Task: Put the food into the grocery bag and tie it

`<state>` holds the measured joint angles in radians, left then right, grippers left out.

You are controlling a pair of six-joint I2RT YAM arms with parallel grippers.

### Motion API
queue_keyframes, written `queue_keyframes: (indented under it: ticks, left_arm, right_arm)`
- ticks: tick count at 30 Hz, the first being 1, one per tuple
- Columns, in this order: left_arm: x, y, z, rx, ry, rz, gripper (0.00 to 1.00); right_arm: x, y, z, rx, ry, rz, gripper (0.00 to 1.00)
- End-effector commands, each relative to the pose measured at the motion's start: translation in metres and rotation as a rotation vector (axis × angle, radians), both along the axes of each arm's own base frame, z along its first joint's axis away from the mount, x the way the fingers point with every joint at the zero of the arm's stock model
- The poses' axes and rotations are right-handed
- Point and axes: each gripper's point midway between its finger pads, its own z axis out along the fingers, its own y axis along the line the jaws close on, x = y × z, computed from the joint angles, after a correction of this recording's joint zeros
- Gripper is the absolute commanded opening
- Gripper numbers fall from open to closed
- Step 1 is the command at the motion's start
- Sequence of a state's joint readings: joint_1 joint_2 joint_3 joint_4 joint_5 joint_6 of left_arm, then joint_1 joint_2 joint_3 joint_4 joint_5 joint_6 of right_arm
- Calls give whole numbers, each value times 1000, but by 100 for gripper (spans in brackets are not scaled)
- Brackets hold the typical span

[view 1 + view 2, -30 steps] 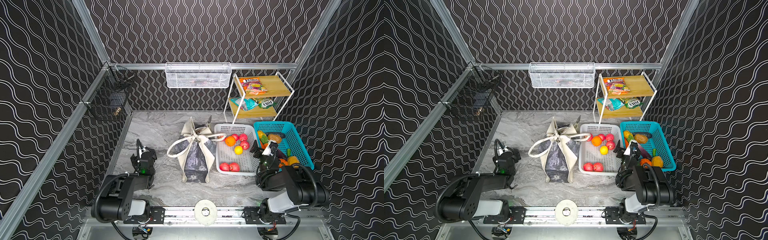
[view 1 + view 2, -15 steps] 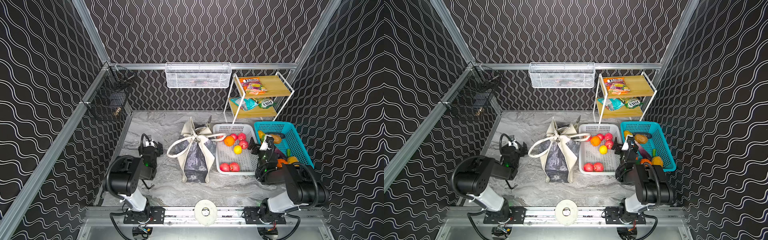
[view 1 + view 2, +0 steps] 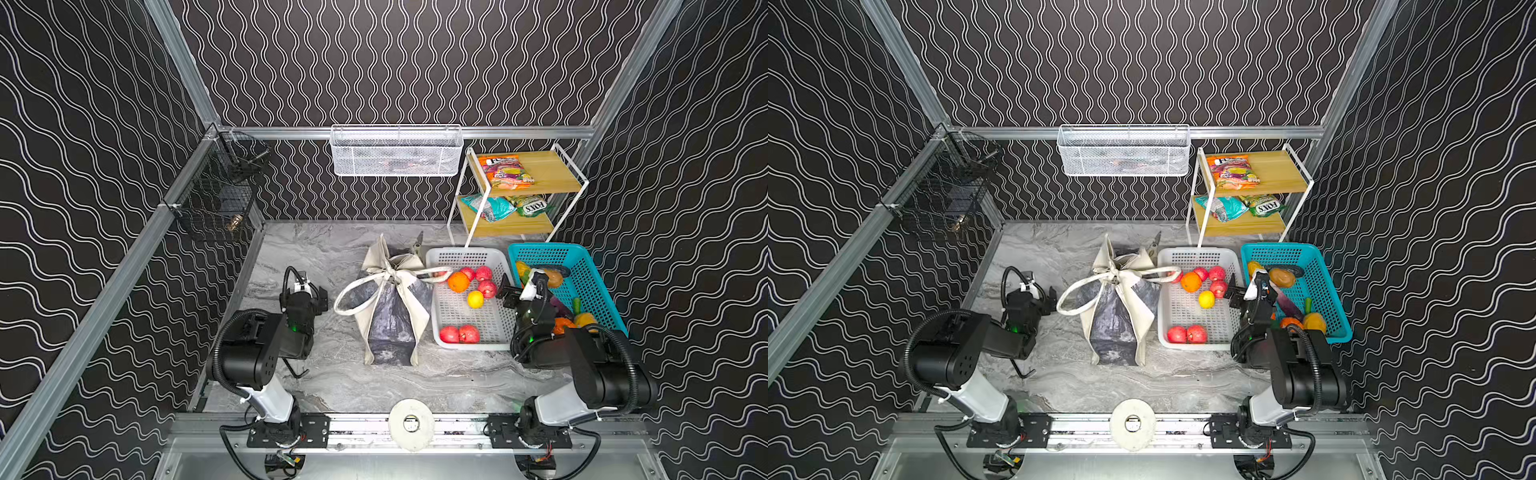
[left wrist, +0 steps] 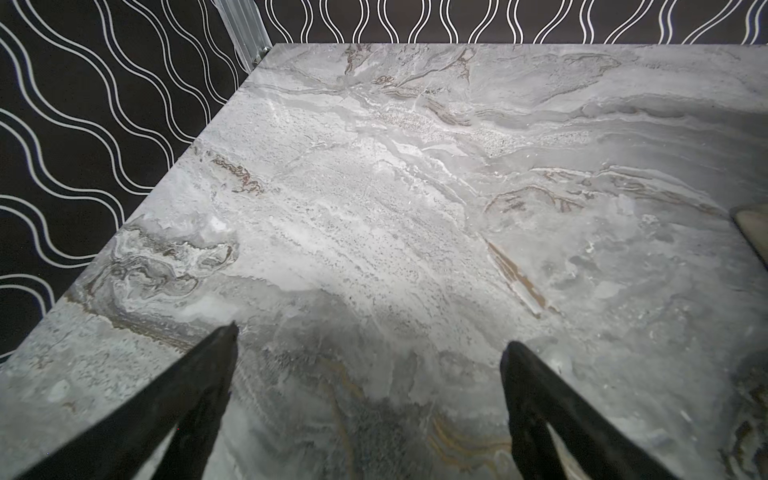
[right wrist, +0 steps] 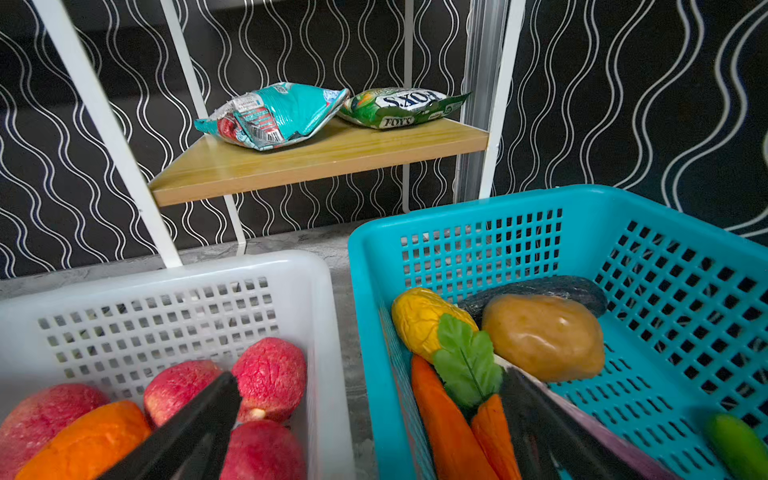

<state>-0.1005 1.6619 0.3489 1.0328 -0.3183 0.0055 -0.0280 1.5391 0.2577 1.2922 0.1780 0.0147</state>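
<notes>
Two empty grippers gape wide, the left gripper (image 4: 370,338) over bare surface (image 4: 415,208), the right gripper (image 5: 372,380) above the white basket (image 5: 166,282) and teal basket (image 5: 457,208), flanking the upright grocery bag (image 3: 390,320), whose handles (image 3: 390,272) look knotted though fruit (image 3: 459,333) and snack packets (image 3: 505,171) lie unpacked outside it.

One cream canvas tote bag (image 3: 390,316) on show. Two perforated plastic baskets, count them: a white basket (image 3: 465,252) and a teal basket (image 3: 544,251). Inside the white basket sit six red toy fruits (image 3: 468,333), one partly hidden, plus one round orange (image 3: 458,281) and one yellow lemon (image 3: 475,299). Three shiny snack packets (image 3: 505,171) line the wooden shelf rack (image 3: 555,168).
</notes>
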Motion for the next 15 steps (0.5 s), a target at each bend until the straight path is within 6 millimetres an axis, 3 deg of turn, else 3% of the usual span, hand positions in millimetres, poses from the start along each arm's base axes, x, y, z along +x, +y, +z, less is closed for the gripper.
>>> queue_keyframes:
  ticks: [1,15]
  left_arm:
    - [3,-1,8,15,-32,-8,98]
    - [3,-2,10,17,-39,-14,98]
  right_arm:
    - [-2,-1,-24,16,95,-7,99]
    - [-2,-1,-25,13,99,-7,99]
